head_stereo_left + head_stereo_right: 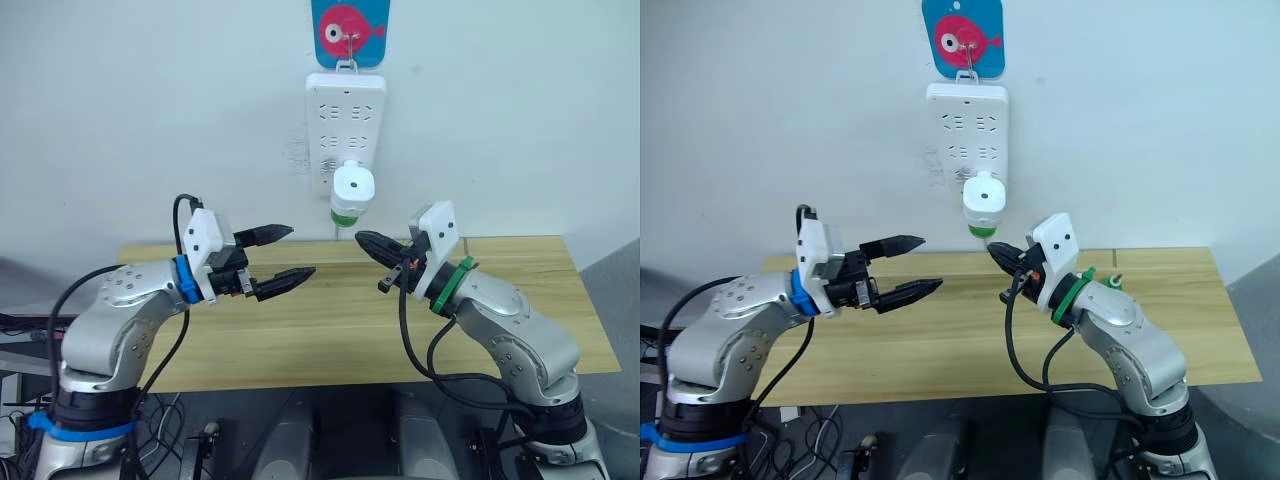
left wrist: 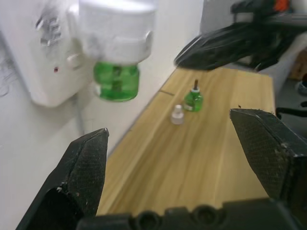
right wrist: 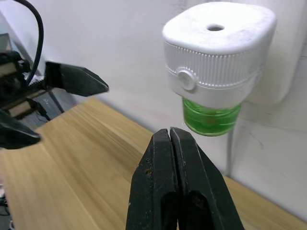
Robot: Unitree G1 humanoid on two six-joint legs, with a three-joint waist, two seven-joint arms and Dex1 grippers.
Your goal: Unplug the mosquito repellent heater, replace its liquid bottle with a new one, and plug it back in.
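The mosquito repellent heater (image 1: 353, 184) is a small white unit plugged into the bottom of the white wall socket strip (image 1: 345, 115). A green liquid bottle (image 1: 345, 215) is screwed in under it. My left gripper (image 1: 300, 252) is open and empty, held to the left of the heater and a little below it. Just below the bottle's right side is my right gripper (image 1: 361, 238), shut with nothing in it. In the left wrist view a second green bottle (image 2: 193, 99) with a wick stands on the table next to a small clear cap (image 2: 178, 115).
The wooden table (image 1: 300, 340) runs along the white wall under the socket strip. A blue hook plate with a pink fish (image 1: 348, 30) holds the strip. A cable runs down the wall behind the heater.
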